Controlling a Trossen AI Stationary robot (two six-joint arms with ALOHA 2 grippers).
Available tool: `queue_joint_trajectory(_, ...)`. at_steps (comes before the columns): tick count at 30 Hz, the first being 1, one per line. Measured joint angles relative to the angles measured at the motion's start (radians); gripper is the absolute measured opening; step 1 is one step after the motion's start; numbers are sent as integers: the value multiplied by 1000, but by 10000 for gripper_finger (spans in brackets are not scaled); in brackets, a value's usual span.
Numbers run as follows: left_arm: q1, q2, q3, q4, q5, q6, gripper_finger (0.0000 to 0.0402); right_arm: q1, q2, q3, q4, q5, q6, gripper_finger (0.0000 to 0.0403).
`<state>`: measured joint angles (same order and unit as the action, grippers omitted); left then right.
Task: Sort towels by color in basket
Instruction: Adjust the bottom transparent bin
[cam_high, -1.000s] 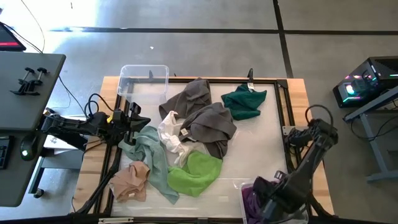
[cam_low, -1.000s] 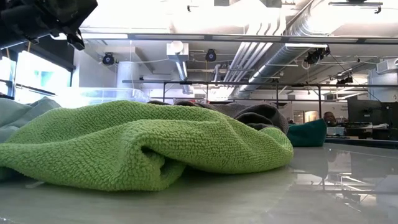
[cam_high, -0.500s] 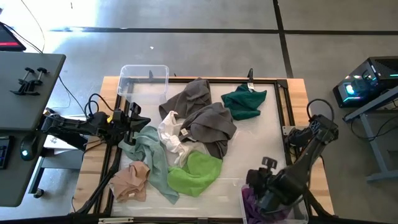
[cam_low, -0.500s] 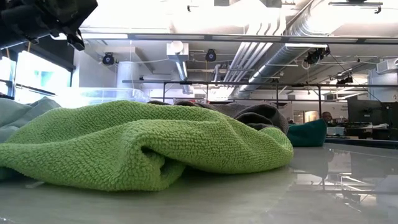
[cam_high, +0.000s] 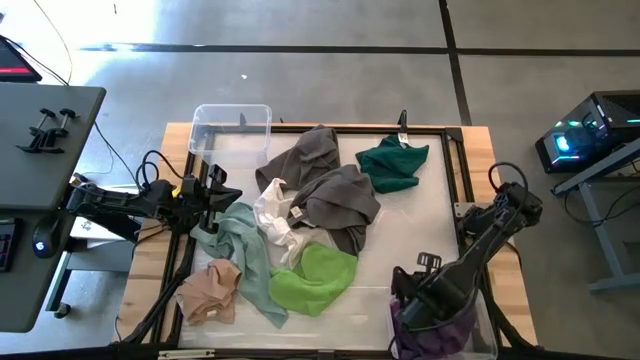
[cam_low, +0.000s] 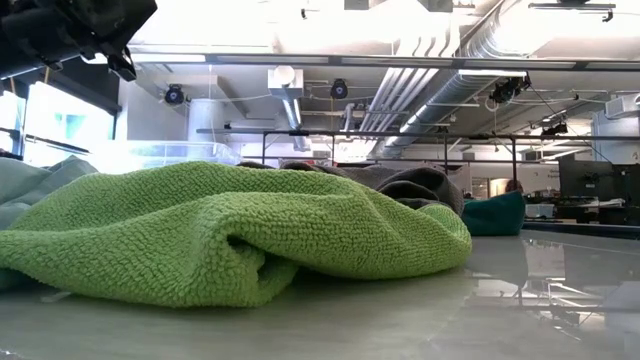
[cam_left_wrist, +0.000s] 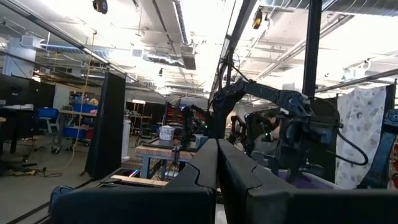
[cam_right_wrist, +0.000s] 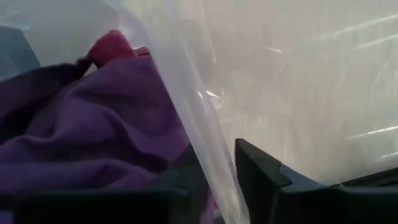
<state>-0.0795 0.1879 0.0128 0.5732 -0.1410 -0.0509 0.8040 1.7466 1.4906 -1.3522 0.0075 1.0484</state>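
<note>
Seven towels lie loose on the table: two grey (cam_high: 340, 195), dark teal (cam_high: 392, 162), white (cam_high: 272, 215), pale mint (cam_high: 240, 248), peach (cam_high: 210, 288) and lime green (cam_high: 315, 278). A purple towel (cam_right_wrist: 93, 124) and a bit of magenta towel (cam_right_wrist: 112, 45) lie in the clear basket (cam_high: 482, 325) at the near right. My right gripper (cam_right_wrist: 221, 168) points down over that basket's far wall, open, one finger on each side of the wall. My left gripper (cam_left_wrist: 217, 162) is shut and waits at the table's left edge (cam_high: 225, 190). My right gripper stands astride the clear basket's wall (cam_right_wrist: 199, 124), coming from above. One finger (cam_right_wrist: 186, 186) is inside beside the purple towel and the other (cam_right_wrist: 261, 171) is outside. Whether either finger touches the wall or the towel, I cannot tell.
A second clear basket (cam_high: 232, 128) stands at the far left corner. A dark frame (cam_high: 455, 150) runs along the table's far and right sides. Bare table shows between the lime green towel and the near-right basket.
My right gripper has sunk toward the near-right basket, shifted a little toward the table's left and rolled about its own axis. More of the purple towel shows in the basket now. The towels on the table have kept still.
</note>
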Motion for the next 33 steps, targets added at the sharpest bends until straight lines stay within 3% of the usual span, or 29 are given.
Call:
queue_joint_trajectory(3,0,0,0,0,0,0,0,10,-2,2,-4,-4,-21,46)
queue_joint_trajectory(6,0,0,0,0,0,0,0,13,-2,2,-14,-15,-10,44)
queue_joint_trajectory(23,0,0,0,0,0,-8,0,9,-4,36,-35,-3,101,145)
queue_joint_trajectory(33,0,0,0,0,0,-8,0,8,-6,218,-60,190,67,153)
